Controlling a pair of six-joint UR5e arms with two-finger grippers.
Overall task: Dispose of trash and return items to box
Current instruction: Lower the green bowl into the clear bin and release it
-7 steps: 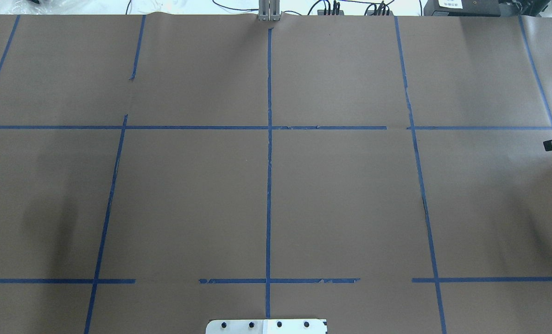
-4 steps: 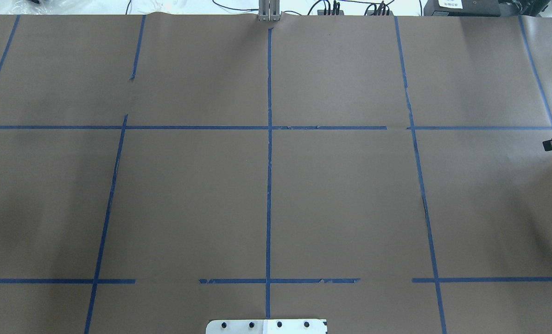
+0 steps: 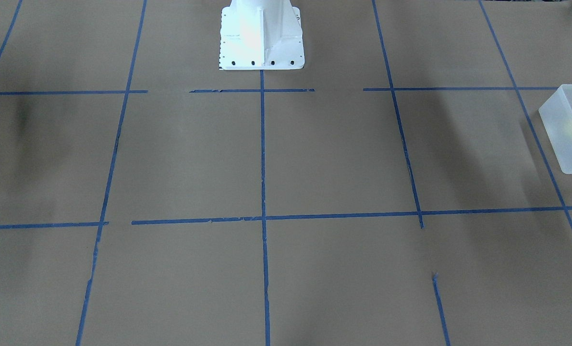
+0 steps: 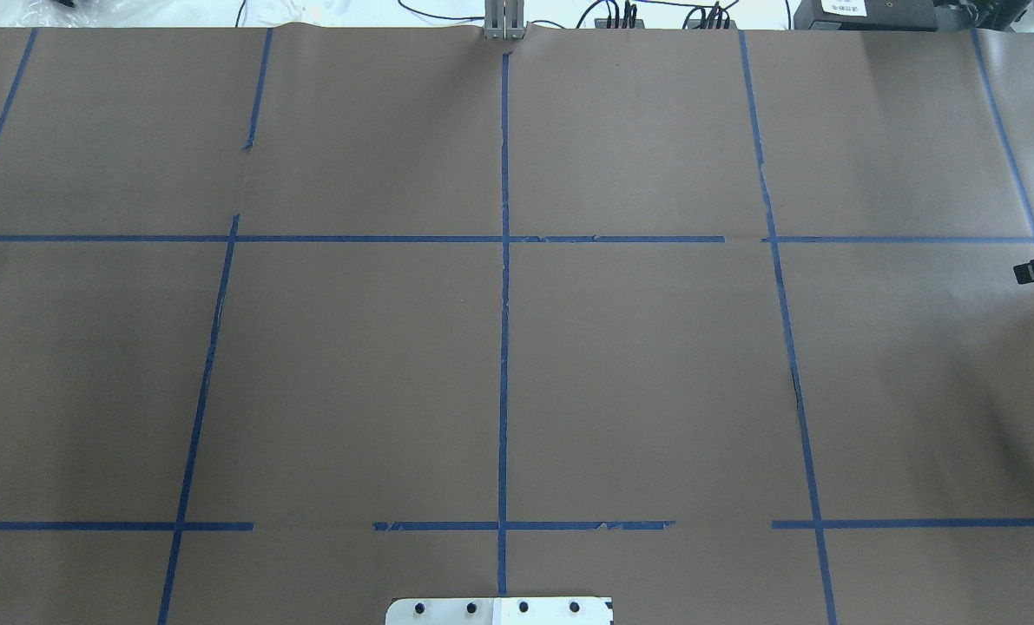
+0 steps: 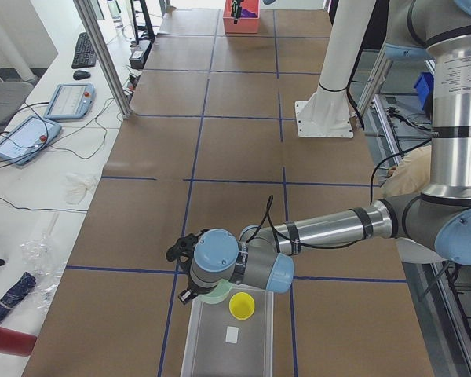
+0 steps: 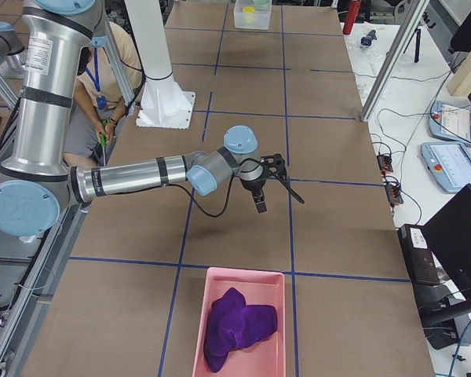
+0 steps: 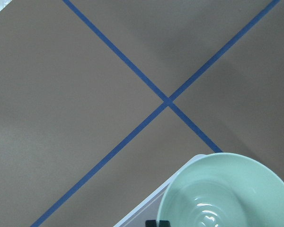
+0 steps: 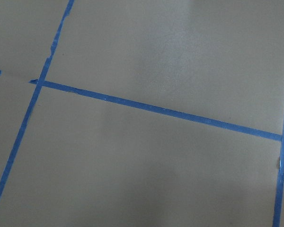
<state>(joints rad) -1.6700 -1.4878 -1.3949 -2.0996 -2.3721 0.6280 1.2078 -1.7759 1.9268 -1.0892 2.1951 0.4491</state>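
Lost mint-green bowl (image 7: pixel 232 194) off overhead's left edge since 1 s back; catching it only on left wrist and left side cams, pinched in left jaws over box (image 5: pixel 208 353) corner. Seeing yellow cup (image 5: pixel 242 305) inside. Can't tell right jaws' gap. Brown-papered table (image 4: pixel 352 373), blue tape grid (image 4: pixel 503 347), pink bin (image 6: pixel 195 330) at right end.

Glossy mint bowl (image 7: pixel 232 191), frosted plastic bin (image 3: pixel 562 137), matt brown paper table (image 4: pixel 352 365)

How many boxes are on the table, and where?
2. The frosted white box is at the table's end on the robot's left, a yellow cup inside, the left gripper holding a green bowl over its edge. The pink box is at the opposite end, holding something purple.
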